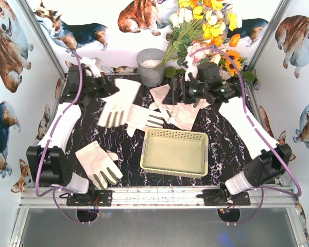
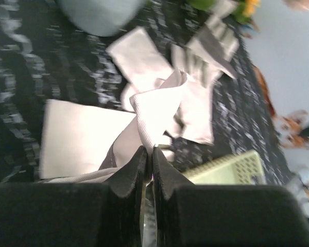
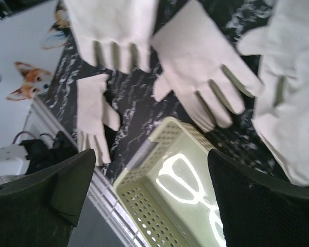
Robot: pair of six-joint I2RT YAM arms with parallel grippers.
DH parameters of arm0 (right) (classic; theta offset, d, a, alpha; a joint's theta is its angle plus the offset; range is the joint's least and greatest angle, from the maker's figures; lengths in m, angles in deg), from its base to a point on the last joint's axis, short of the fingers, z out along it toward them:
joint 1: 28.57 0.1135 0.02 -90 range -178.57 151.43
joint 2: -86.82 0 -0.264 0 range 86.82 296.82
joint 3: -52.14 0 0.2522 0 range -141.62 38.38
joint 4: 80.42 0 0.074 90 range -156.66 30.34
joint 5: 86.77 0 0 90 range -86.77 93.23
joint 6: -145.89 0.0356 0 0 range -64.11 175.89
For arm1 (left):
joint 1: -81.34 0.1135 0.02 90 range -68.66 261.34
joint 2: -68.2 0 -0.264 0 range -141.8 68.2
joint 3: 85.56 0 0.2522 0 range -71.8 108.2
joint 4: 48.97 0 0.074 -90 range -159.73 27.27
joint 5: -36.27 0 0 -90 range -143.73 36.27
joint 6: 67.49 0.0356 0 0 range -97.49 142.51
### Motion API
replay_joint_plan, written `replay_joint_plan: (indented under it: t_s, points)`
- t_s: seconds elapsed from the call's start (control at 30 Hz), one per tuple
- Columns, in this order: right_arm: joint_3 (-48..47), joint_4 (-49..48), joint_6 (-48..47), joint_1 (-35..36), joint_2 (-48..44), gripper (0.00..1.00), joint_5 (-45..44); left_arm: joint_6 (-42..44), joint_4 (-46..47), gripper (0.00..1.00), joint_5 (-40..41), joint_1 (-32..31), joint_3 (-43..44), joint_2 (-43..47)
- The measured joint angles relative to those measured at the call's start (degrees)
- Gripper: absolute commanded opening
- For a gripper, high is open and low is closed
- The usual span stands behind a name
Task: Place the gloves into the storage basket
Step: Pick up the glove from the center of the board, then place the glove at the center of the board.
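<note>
My left gripper (image 1: 108, 88) is shut on a white glove (image 1: 118, 105) and holds it raised over the back left of the table; in the left wrist view the fabric (image 2: 154, 110) runs out from between my closed fingers (image 2: 131, 172). My right gripper (image 1: 172, 96) is open and empty, above the glove pile (image 1: 177, 110); in the right wrist view it (image 3: 154, 190) hovers over the cream storage basket (image 3: 144, 206). The basket (image 1: 175, 135) is empty. Other gloves lie at the front left (image 1: 98, 163), the middle (image 1: 147, 119) and right of centre towards the back.
A grey metal bucket (image 1: 151, 66) stands at the back centre. Artificial flowers (image 1: 206, 25) crowd the back right, close to my right arm. White walls with corgi prints enclose the table on three sides. The aluminium rail (image 1: 154, 198) runs along the front edge.
</note>
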State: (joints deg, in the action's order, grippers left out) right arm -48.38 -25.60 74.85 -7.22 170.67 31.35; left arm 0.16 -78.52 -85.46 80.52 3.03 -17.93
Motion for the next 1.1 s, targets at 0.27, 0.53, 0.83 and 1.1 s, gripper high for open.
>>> replay_joint_plan:
  t_s: [0.27,0.53,0.83,1.1]
  points:
    - [-2.7,-2.5,0.7,2.2,5.1,0.98,7.4,-7.5,4.4,0.00,-8.2,-9.7,-3.4,6.9]
    - [-4.9,-2.5,0.6,2.1,8.0,0.98,12.2,-12.2,7.1,0.00,-15.1,-13.0,-3.4,8.3]
    - [-5.8,-7.1,4.5,2.2,8.7,0.21,22.4,-14.9,8.0,0.00,-17.6,-15.2,-3.4,8.9]
    - [-5.9,-6.6,5.2,3.1,8.7,0.00,20.1,-15.2,4.9,0.74,-10.4,-15.2,-3.0,10.4]
